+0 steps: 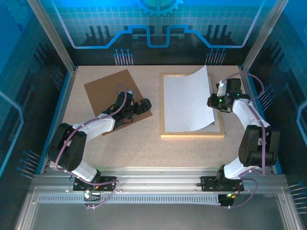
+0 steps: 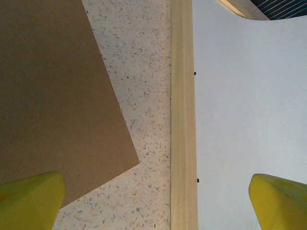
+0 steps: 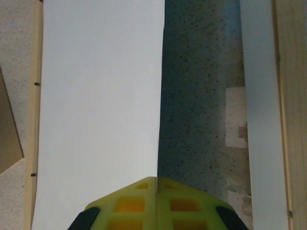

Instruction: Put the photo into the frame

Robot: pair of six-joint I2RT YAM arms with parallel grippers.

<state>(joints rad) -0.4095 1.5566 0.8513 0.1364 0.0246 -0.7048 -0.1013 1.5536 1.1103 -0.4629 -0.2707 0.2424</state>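
Overlooking view, right gripper (image 1: 214,101): pinched shut on the photo (image 1: 187,100), which lies white back up and curls over the frame (image 1: 192,134).
Overlooking view, left gripper (image 1: 144,104): left of the frame, above the backing board (image 1: 108,91).
Left wrist view, left gripper: fingers wide apart, empty, short of the frame's left rail.
Right wrist view, right gripper: fingers closed on the photo's edge, inside the frame.

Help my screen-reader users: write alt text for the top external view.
The right gripper pinches the right edge of the photo, a curling white-sided rectangular sheet, over the light wooden rectangular frame. The open left gripper is at a brown backing board's edge.
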